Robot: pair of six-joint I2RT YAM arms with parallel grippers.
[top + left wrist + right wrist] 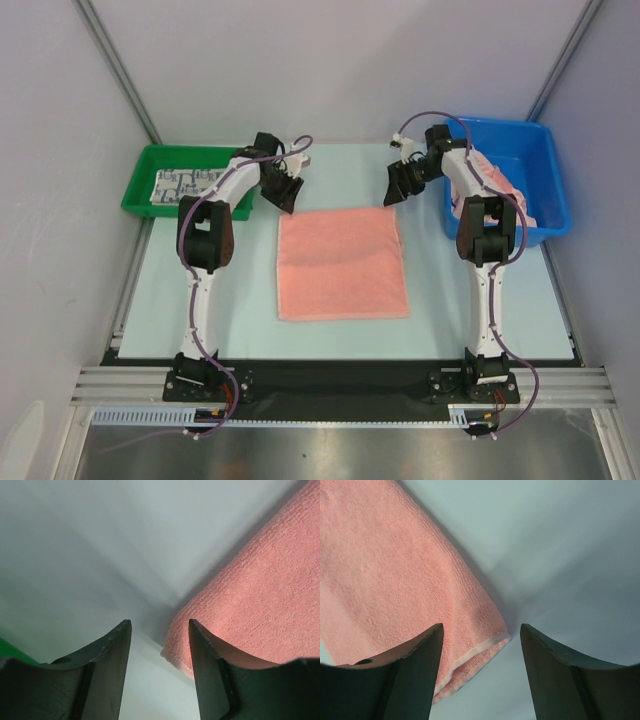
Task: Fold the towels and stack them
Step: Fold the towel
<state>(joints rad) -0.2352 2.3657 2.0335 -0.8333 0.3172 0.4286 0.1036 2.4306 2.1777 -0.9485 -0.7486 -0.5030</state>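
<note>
A salmon-pink towel lies folded once on the table's middle. My left gripper is open and empty just above the towel's far left corner. My right gripper is open and empty just above the towel's far right corner, where two layers show. A white towel with blue-grey pattern lies folded in the green tray. A pink towel lies crumpled in the blue bin.
The green tray stands at the far left and the blue bin at the far right. The table mat ends at a metal rail near the arm bases. Grey walls enclose the sides and back.
</note>
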